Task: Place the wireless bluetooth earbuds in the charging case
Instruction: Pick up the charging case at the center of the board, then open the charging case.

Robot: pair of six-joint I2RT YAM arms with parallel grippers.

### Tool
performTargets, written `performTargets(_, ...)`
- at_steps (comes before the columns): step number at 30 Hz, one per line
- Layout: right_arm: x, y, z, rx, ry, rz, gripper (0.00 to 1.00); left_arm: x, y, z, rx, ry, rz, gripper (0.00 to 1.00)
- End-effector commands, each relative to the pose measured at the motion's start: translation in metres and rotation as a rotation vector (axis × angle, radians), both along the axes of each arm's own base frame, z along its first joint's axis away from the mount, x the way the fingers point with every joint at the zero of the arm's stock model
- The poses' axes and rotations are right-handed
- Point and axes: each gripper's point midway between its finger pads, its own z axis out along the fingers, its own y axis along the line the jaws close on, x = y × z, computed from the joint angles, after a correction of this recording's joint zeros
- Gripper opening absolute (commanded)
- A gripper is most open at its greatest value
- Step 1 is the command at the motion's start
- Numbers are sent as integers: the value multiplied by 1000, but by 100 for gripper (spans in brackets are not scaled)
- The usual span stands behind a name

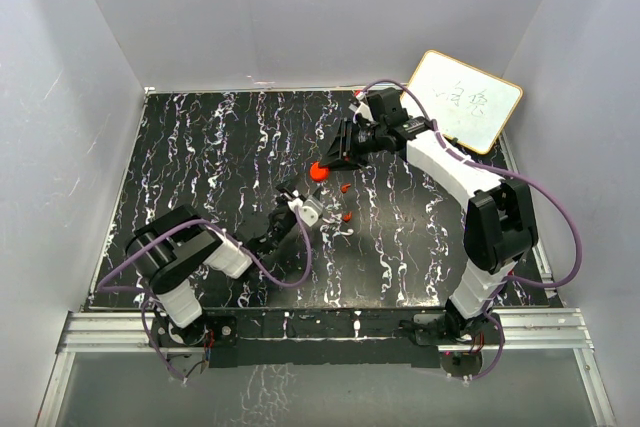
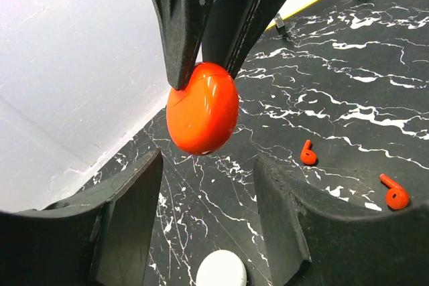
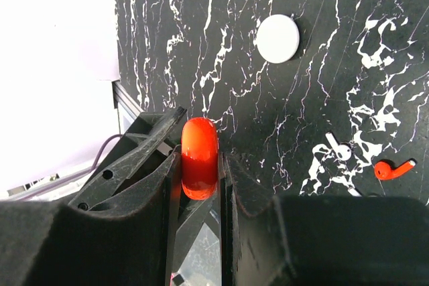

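Observation:
My right gripper (image 3: pixel 201 172) is shut on the charging case (image 3: pixel 200 149), a glossy red puck held on edge above the table; the case (image 1: pixel 319 171) hangs just beyond my left gripper (image 1: pixel 297 199). In the left wrist view the case (image 2: pixel 202 112) is pinched from above by the right gripper (image 2: pixel 205 77). My left gripper (image 2: pixel 208 172) stands open below it with nothing between its fingers. Both wireless bluetooth earbuds (image 2: pixel 308 154) (image 2: pixel 395 194) lie loose on the black marbled table, right of the left gripper. The earbuds (image 1: pixel 344 188) (image 1: pixel 348 217) rest mid-table; one earbud (image 3: pixel 392 169) shows in the right wrist view.
A white round disc (image 2: pixel 221 269) lies flat on the table under the left gripper; the same disc (image 3: pixel 277 39) shows in the right wrist view. A yellow-framed whiteboard (image 1: pixel 463 99) leans at the back right corner. White walls enclose the table (image 1: pixel 200 167).

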Motion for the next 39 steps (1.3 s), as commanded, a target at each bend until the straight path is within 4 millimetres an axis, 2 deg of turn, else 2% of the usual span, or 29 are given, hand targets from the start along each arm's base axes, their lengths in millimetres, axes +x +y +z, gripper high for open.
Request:
performTargets(1, -5, 2, 29, 60, -55, 7, 0, 1, -5, 51, -100, -171, -16, 54)
performTargets(17, -14, 6, 17, 54, -26, 8, 0, 6, -12, 57, -74, -213, -19, 42)
performTargets(25, -15, 8, 14, 54, -17, 8, 0, 6, -14, 56, -79, -208, -26, 32)
performTargets(39, -15, 12, 11, 65, -2, 8, 0, 7, -18, 52, -79, -197, -36, 0)
